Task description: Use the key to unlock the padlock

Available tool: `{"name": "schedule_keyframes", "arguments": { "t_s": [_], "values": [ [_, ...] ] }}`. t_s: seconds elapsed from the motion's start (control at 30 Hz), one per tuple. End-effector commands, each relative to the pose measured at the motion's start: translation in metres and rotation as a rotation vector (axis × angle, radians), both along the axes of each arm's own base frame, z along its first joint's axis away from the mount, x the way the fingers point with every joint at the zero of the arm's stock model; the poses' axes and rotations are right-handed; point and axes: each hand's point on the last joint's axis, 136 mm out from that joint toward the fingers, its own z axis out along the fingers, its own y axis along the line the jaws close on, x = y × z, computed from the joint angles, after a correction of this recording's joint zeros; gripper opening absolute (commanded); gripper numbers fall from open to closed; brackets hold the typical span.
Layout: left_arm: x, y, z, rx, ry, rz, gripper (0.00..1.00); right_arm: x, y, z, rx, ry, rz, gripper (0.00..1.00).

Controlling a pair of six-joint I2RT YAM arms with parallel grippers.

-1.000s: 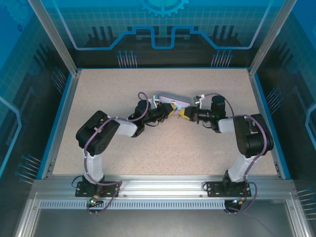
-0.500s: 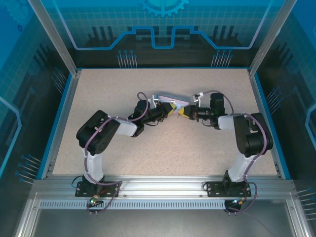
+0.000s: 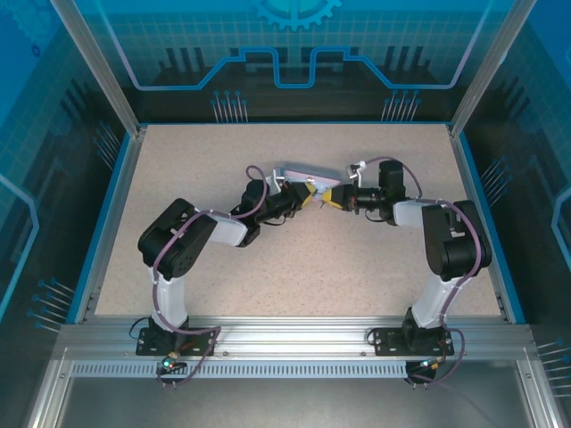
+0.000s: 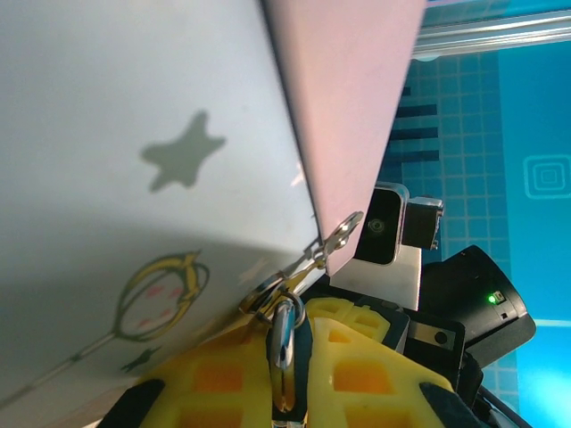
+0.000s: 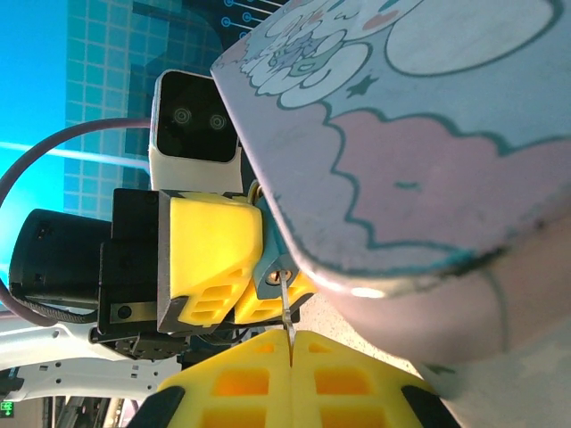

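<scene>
Top external: left end effector (image 3: 312, 199) tip-to-tip with right end effector (image 3: 327, 200)

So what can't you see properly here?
- Right wrist view: whether the key tip is inside the padlock, too small.
- Left wrist view: padlock body, hidden inside the left gripper.
- Top view: both, hidden where it meets the right gripper by the tin.

surface: speckled beige table (image 3: 205, 160), blue rim | on it: pastel tin (image 3: 299, 171), centre
</scene>
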Motion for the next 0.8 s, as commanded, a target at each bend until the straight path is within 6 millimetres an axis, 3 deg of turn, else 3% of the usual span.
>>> {"name": "schedule_keyframes", "arguments": {
  "t_s": [0.0, 0.23, 0.5, 0.67, 0.77],
  "values": [
    [-0.069, -0.049, 0.005, -0.043, 0.001, -0.343, 0.0, 0.037, -0.01, 0.033, -0.03, -0.198, -0.094, 0.0],
    [-0.069, -0.05, 0.007, -0.047, -0.005, -0.346, 0.0, 0.037, -0.009, 0.029, -0.028, -0.179, -0.122, 0.0],
    [-0.069, -0.05, 0.007, -0.051, -0.006, -0.349, 0.0, 0.031, 0.012, 0.025, 0.004, -0.162, -0.1, 0.0],
    [-0.069, -0.051, 0.007, -0.057, -0.005, -0.35, 0.0, 0.037, 0.013, 0.037, 0.093, -0.132, -0.129, 0.0],
    [-0.068, -0.051, 0.009, -0.067, -0.008, -0.346, 0.0, 0.031, 0.015, 0.027, 0.109, -0.048, -0.136, 0.0]
  ]
}}
